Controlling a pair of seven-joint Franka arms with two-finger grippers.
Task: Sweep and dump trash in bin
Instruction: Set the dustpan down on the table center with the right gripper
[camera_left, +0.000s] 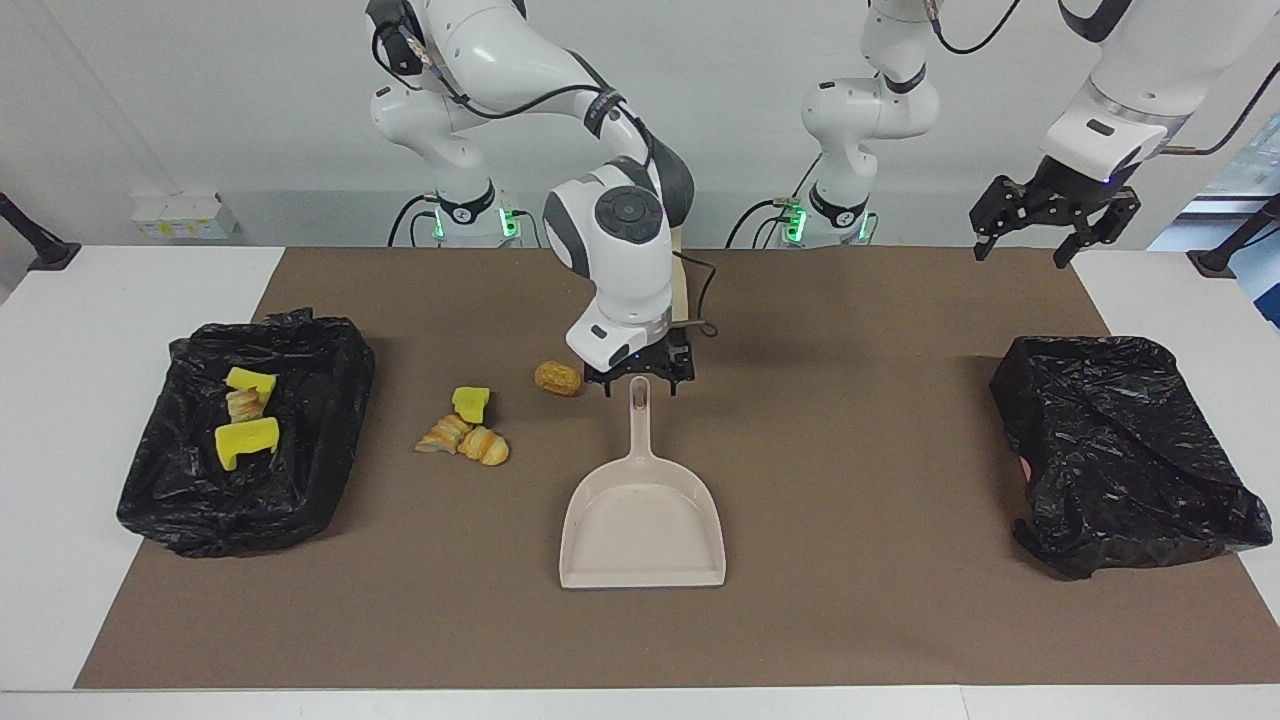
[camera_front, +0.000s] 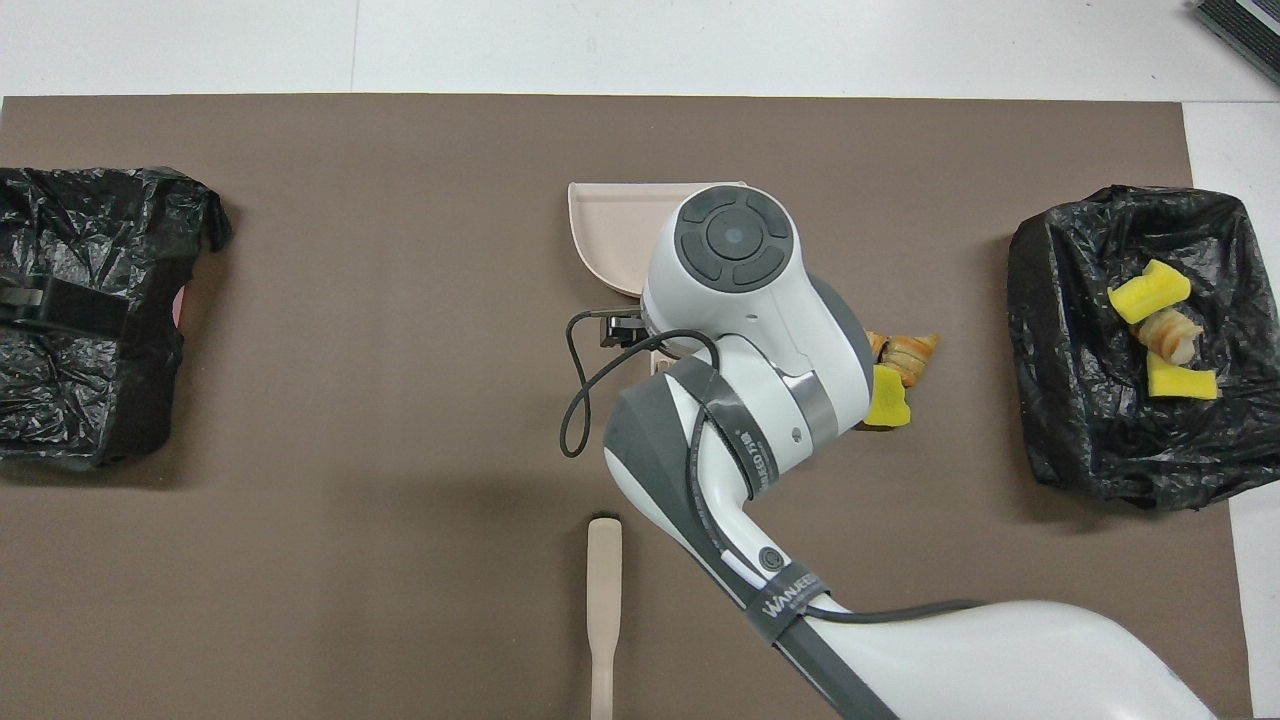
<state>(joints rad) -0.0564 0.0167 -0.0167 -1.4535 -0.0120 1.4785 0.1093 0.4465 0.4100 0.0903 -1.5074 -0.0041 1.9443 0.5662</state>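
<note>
With the right gripper (camera_left: 640, 378) spread open well above the dustpan (camera_left: 643, 525) handle and the left gripper (camera_left: 1052, 222) parked open, loose trash (camera_left: 462, 435) beside the dustpan could be scattered if the handle is clipped.

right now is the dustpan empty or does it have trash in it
Empty: the dustpan lies flat with a bare tray. Four loose trash pieces lie on the mat beside it; three more are in the black-lined bin.
</note>
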